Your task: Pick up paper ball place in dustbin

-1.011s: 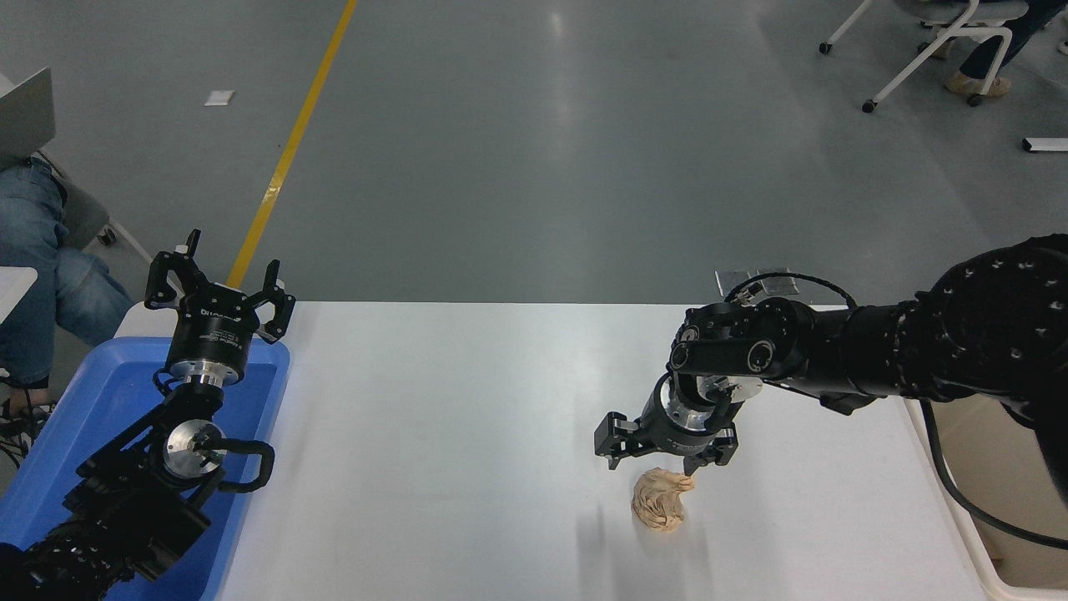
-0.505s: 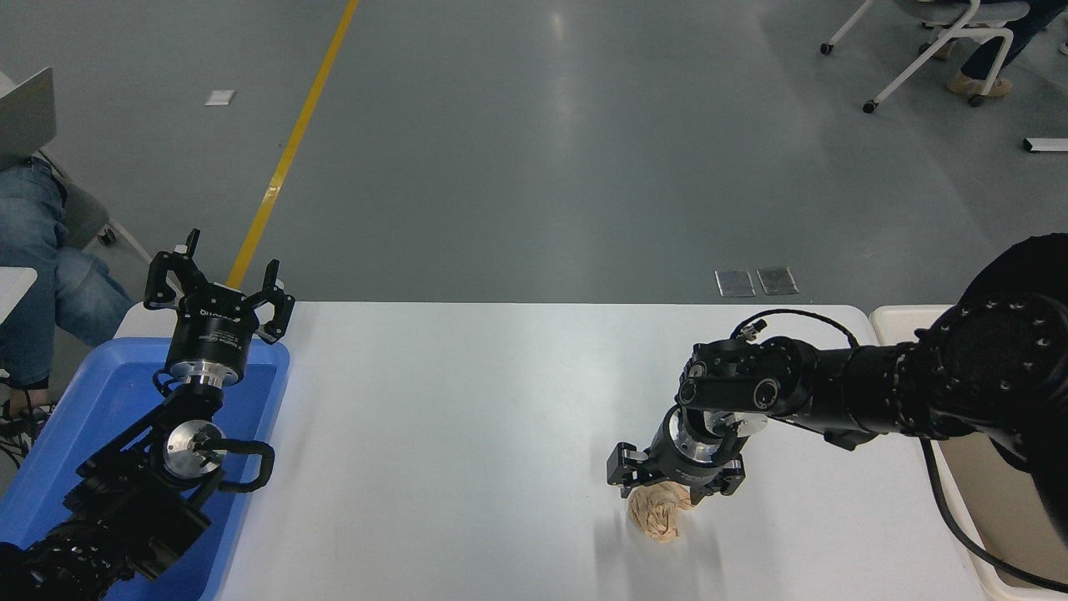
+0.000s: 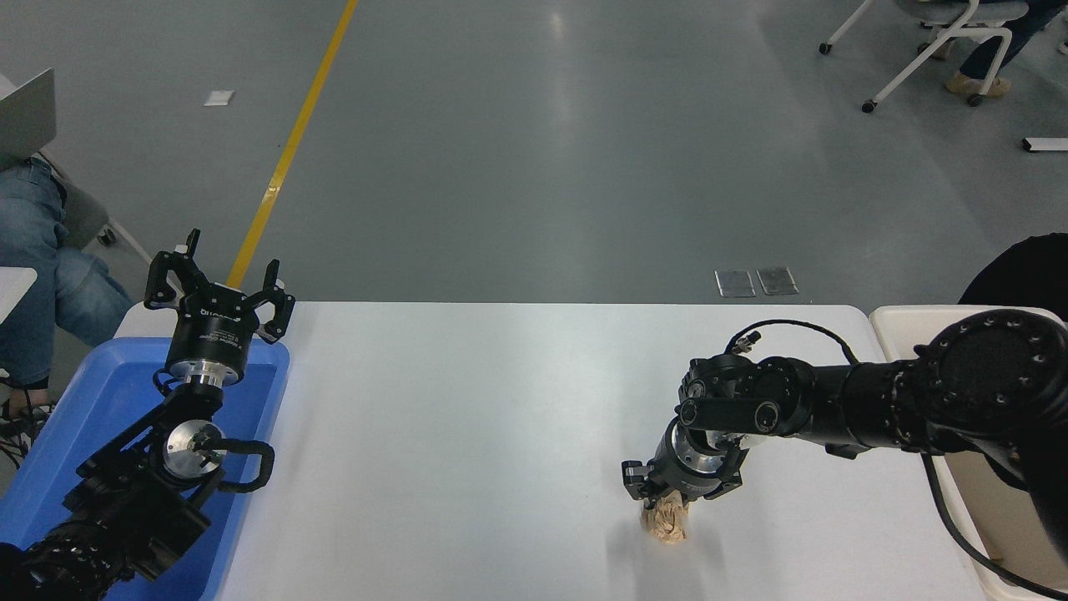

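Note:
The tan paper ball (image 3: 667,522) lies on the white table (image 3: 467,417) near its front right. My right gripper (image 3: 665,504) points down onto it, its fingers closed in on the top of the wad, which looks squeezed narrower. The ball still rests on the table. The cream-white dustbin (image 3: 905,319) stands past the table's right edge, mostly hidden behind my right arm. My left gripper (image 3: 219,292) is parked open at the lower left, over the blue tray.
A blue plastic tray (image 3: 100,392) sits at the table's left end under my left arm. A seated person's legs (image 3: 42,267) are at the far left. A wheeled chair (image 3: 934,42) stands on the floor at the top right.
My right gripper came down onto the paper ball and its fingers closed from wide open onto the wad, squeezing it narrower. The arm lowered and drew back right. The left arm has not moved.

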Tool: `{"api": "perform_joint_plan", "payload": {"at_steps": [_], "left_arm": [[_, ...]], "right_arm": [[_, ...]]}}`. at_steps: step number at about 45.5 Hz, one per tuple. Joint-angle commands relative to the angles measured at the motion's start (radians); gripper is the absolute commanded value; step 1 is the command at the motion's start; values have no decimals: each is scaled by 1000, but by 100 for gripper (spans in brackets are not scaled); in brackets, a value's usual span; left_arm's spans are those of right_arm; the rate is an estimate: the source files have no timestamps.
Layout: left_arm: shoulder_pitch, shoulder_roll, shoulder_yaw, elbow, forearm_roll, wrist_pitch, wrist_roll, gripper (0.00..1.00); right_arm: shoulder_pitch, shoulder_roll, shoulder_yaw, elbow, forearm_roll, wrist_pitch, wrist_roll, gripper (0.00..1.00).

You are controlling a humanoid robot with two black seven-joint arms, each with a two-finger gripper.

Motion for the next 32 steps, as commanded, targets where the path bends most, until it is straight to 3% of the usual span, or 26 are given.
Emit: {"api": "perform_joint_plan", "payload": {"at_steps": [1,32], "left_arm": [[0,0,0,0,0,0,0,99],[0,0,0,0,0,0,0,99]], "right_arm": [[130,-45,-1,43,-16,46,-3,0],[669,-332,23,224,90,158,0,0]]}}
